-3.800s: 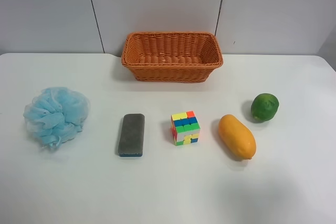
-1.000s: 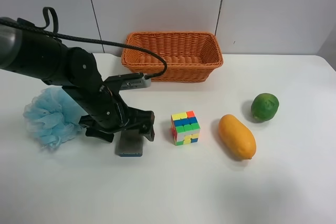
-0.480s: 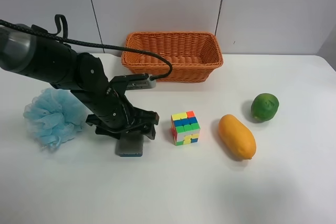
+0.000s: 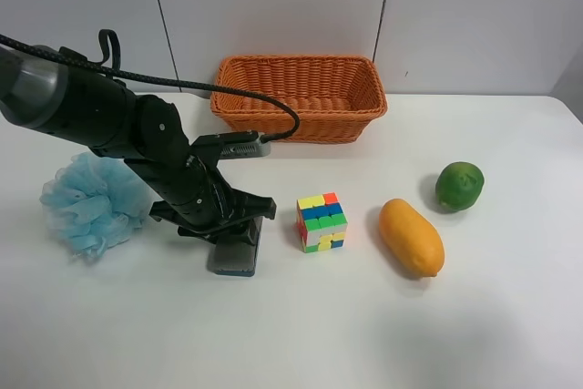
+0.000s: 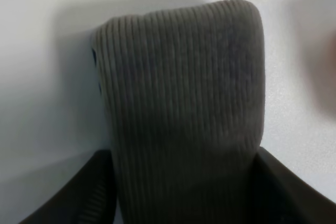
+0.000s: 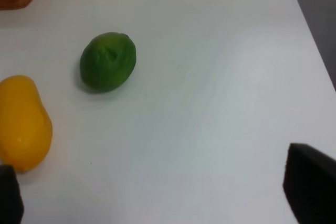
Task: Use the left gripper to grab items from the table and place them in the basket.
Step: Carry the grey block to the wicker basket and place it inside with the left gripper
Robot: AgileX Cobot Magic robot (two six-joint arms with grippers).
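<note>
My left gripper [image 4: 230, 236] is down on the dark gray eraser [image 4: 235, 258], which lies on the white table [image 4: 301, 334] left of the puzzle cube [image 4: 321, 222]. In the left wrist view the eraser [image 5: 184, 93] fills the gap and both fingers [image 5: 97, 187] press its long sides. The light-blue puff [image 4: 86, 202] sits behind the arm at the left. The orange fruit [image 4: 411, 236] and green fruit [image 4: 458, 185] lie to the right. The wicker basket [image 4: 299, 97] stands empty at the back. My right gripper [image 6: 157, 190] is open over bare table near the green fruit [image 6: 108, 61].
A black cable [image 4: 182, 84] runs from the left arm across the front of the basket's left corner. The table's right edge [image 6: 310, 30] shows in the right wrist view, next to dark floor. A grey panelled wall stands behind the basket.
The left arm came in from the left and lowered onto the eraser. In the last half second the jaws closed on it and the eraser shifted slightly right and turned.
</note>
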